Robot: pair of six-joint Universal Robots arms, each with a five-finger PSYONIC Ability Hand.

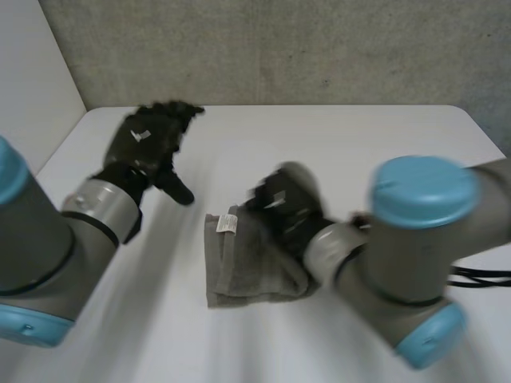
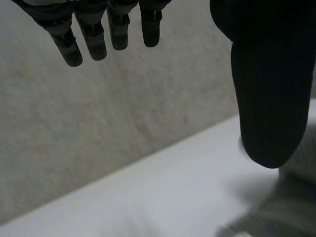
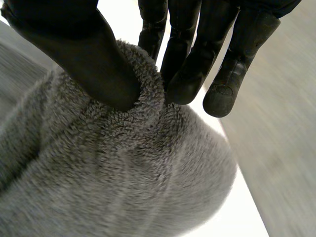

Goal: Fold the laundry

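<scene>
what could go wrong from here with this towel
1. The right hand pinches only a small roll of the grey towel between thumb and fingers, so the plush cloth might slip out.
2. The left hand is open and away from the towel, so nothing pins the folded stack. A pull by the right hand may drag or unfold it.

Lab-like test bench: white table (image 1: pixel 335 136), bare grey concrete wall (image 1: pixel 319 48) behind
</scene>
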